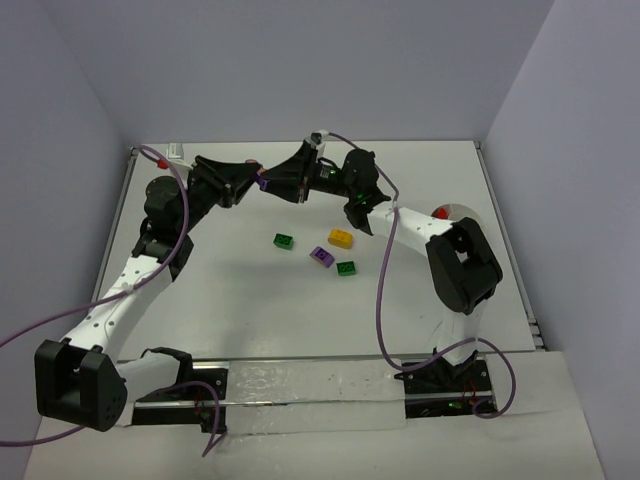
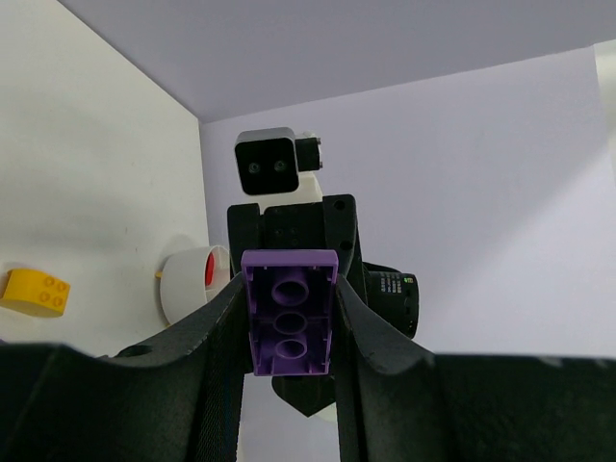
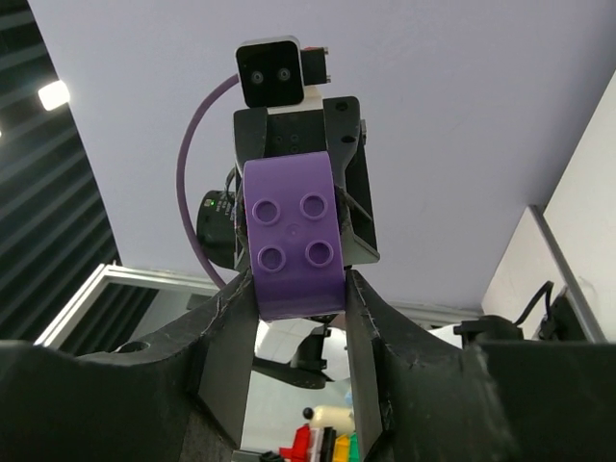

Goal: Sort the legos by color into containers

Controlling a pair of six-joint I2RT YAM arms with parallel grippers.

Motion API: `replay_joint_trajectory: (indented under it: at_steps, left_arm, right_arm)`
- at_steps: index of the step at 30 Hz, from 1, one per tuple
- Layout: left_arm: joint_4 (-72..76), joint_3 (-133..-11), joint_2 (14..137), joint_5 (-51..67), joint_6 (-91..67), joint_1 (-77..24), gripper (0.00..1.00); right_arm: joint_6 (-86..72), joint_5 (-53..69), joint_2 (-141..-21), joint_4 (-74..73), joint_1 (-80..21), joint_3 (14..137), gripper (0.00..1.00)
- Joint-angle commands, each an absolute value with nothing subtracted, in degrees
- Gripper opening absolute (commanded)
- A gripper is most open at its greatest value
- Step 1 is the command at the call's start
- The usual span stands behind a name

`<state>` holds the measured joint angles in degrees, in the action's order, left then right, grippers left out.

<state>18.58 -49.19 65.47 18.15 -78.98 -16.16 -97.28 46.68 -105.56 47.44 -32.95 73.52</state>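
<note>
A purple brick (image 1: pixel 264 182) is held in the air over the far middle of the table, between both grippers. My left gripper (image 1: pixel 256 180) is shut on it; the left wrist view shows its hollow underside (image 2: pixel 289 313) pressed between the fingers (image 2: pixel 221 327). My right gripper (image 1: pixel 273 185) meets it from the other side, and in the right wrist view its fingers (image 3: pixel 231 327) close on the studded face (image 3: pixel 289 241). On the table lie two green bricks (image 1: pixel 284 240) (image 1: pixel 346 268), a second purple brick (image 1: pixel 320 255) and a yellow brick (image 1: pixel 341 238). The white cup (image 1: pixel 458 212) stands at the right with a red brick (image 1: pixel 441 213) in it.
The left wrist view also shows the cup (image 2: pixel 183 289) with red inside and the yellow brick (image 2: pixel 34 292). Grey walls close the table on three sides. Purple cables hang from both arms. The other bricks are in the top view.
</note>
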Motion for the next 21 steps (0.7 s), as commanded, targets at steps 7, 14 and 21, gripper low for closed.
replay_joint_trajectory:
  at_steps: [7,14,21]
  left_arm:
    - [17.9,-48.33,64.0,19.67,-77.07,-16.35,0.73]
    - [9.77,-50.75,62.4,23.72,-64.72,-12.35,0.99]
    - [-0.61,-59.32,63.02,30.14,-38.61,-11.78,0.99]
  right_arm:
    - [-89.11,49.3,-103.92,45.73,-31.15,77.72,0.0]
    - [-57.38,56.9,-93.79,13.51,-22.52,80.89,0.0]
    - [3.39,46.15,-87.64,-42.33,-12.49,93.86,0.0]
